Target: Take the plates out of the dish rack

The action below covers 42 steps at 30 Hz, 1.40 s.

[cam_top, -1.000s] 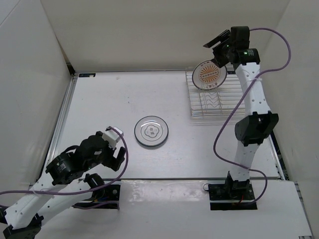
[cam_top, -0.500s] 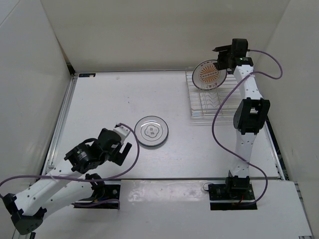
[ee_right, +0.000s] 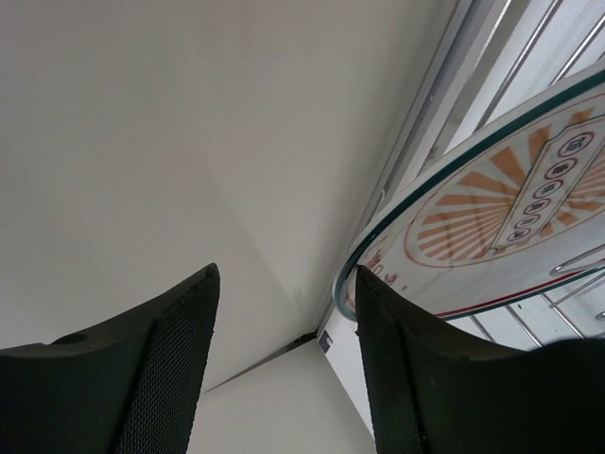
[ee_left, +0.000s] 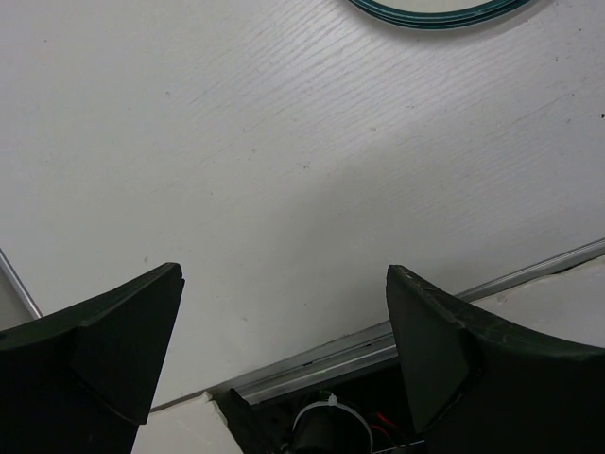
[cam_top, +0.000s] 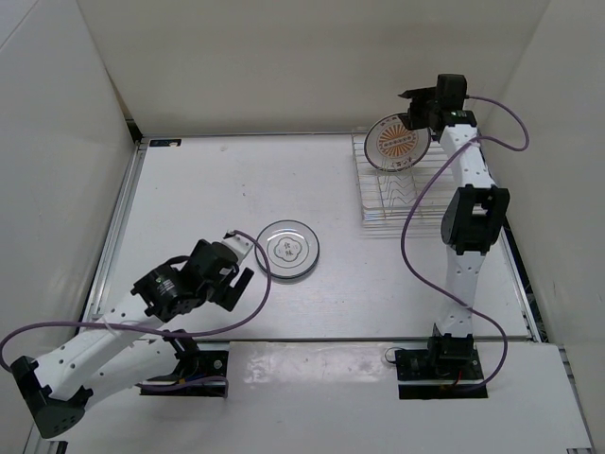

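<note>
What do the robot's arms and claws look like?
The left arm and right arm are white tubes with small holes and chunky black joints. A purple cable trails from each. The left claw and right claw are black, each with two broad fingers.

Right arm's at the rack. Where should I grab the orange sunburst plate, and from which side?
Probably pinch its upper rim, coming from the right. The orange sunburst plate stands on edge in the dish rack, lower rim among the wires, so only the top edge is free. The right gripper is closing on that rim.
</note>
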Each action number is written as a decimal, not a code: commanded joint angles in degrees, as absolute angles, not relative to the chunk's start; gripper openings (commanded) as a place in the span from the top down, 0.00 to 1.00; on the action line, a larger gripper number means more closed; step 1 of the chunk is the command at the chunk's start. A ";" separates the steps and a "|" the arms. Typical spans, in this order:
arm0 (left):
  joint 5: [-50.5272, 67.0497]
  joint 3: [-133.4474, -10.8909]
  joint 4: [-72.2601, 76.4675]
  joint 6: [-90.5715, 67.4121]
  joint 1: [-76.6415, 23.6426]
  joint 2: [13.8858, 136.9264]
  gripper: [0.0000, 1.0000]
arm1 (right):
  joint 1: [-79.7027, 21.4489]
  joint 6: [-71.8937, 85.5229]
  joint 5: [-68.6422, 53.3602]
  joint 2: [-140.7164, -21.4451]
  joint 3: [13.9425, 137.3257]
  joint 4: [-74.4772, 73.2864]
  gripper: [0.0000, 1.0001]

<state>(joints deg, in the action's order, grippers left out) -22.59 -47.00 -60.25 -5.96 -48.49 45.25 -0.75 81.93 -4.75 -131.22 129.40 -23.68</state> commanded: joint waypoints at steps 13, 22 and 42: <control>-26.63 -48.69 -62.49 -9.84 -48.25 43.68 0.00 | 1.58 84.99 -9.58 -132.89 124.72 -20.65 0.41; -27.60 -48.25 -62.84 -10.28 -48.25 43.24 0.00 | 1.93 85.52 -12.04 -132.54 122.52 -19.95 0.58; -27.77 -46.93 -62.31 -10.02 -48.25 42.45 0.00 | 2.11 84.82 -16.35 -124.98 114.35 -18.02 0.92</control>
<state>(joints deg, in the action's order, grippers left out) -26.92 -46.98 -62.94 -9.93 -48.49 43.24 2.52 86.43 -16.05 -127.31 116.14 -17.96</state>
